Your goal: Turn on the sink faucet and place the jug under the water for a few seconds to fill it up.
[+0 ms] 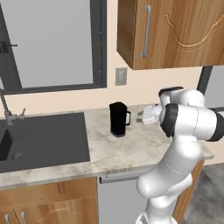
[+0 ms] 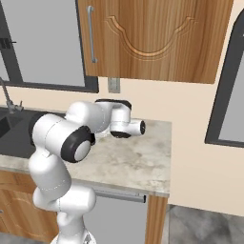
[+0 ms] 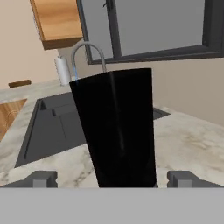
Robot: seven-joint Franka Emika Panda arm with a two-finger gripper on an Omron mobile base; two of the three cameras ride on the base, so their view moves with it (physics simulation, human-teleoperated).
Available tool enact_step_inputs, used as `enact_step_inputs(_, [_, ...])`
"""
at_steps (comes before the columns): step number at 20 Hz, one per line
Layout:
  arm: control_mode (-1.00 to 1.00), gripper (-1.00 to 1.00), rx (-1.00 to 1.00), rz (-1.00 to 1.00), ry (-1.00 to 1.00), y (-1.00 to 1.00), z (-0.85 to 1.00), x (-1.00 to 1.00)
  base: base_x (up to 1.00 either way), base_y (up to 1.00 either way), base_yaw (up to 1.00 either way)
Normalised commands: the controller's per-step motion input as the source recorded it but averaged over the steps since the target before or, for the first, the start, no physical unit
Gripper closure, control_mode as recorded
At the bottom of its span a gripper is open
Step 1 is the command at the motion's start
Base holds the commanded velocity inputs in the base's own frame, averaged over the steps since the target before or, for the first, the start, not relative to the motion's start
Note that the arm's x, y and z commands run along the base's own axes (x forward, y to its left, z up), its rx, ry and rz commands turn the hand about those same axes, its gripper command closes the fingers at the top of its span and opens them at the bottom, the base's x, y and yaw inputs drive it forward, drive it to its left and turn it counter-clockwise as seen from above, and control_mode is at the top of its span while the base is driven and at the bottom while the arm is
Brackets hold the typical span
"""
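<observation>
Black cylindrical jug (image 1: 119,119) with side loop handle stands upright on the marbled counter (image 1: 131,151), right of the dark grey sink (image 1: 43,140). Two-finger gripper (image 3: 112,179) spreads wide, fingertips (image 3: 43,179) flanking the jug's base, apparently not touching. Grey gooseneck faucet (image 3: 89,54) arches beyond.

Jug (image 1: 119,119) upright on the tabletop (image 1: 131,148), right of the sink (image 1: 41,140), handle toward the arm. Sink faucet (image 1: 8,109) at the sink's far left rim, under the window (image 1: 52,43). Wall outlet (image 1: 120,76) on the wall behind the jug; upper cabinet (image 1: 170,33) above and to its right. Gripper (image 1: 142,116) just right of the jug, level with it. From the hand view: fingers (image 3: 43,178) spread either side of the jug, sink and faucet beyond.
</observation>
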Motion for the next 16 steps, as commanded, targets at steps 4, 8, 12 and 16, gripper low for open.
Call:
enact_step_inputs(4, [-1.0, -1.0, 0.0, 0.01, 0.0, 0.12, -0.04, 0.05, 0.0, 0.0, 0.0])
enact_step_inputs(8, [-1.0, -1.0, 0.0, 0.0, 0.0, 0.1, -0.04, 0.19, 0.0, 0.0, 0.0])
enact_step_inputs(12, [-1.0, -1.0, 0.0, 0.0, 0.0, 0.19, -0.05, 0.14, 0.0, 0.0, 0.0])
enact_step_inputs(16, [-1.0, -1.0, 0.0, 0.0, 0.0, 0.23, -0.04, 0.13, 0.0, 0.0, 0.0])
